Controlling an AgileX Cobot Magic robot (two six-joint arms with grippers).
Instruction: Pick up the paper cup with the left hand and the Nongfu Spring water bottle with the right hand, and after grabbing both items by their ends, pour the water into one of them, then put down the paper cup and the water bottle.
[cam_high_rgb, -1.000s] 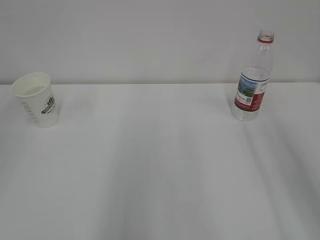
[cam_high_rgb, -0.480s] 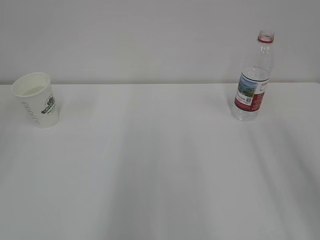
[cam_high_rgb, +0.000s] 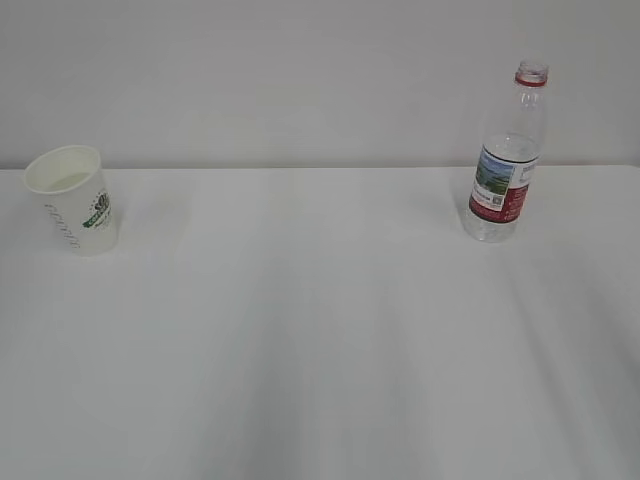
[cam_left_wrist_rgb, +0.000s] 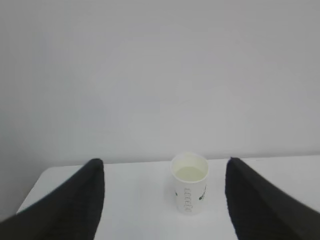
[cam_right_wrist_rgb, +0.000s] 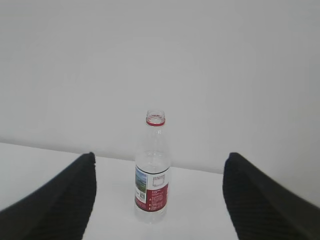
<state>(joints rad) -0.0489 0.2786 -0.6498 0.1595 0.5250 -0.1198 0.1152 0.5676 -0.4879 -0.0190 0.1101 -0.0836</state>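
Nothing is being held yet. The paper cup (cam_high_rgb: 72, 199) is standing well left of the Nongfu Spring water bottle (cam_high_rgb: 506, 160); the left hand (cam_left_wrist_rgb: 162, 200) and right hand (cam_right_wrist_rgb: 159, 197) are being kept spread, empty, each framing its target.

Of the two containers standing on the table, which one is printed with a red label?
The tall clear plastic bottle on the right, with a red-and-white label and red neck ring. The small white paper cup on the left carries only a dark green logo.

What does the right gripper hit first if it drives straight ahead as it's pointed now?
Most likely the Nongfu Spring water bottle. It stands upright, uncapped, roughly centred between the open jaws of the right gripper, with bare table before it and the wall behind. How far off it stands is unclear.
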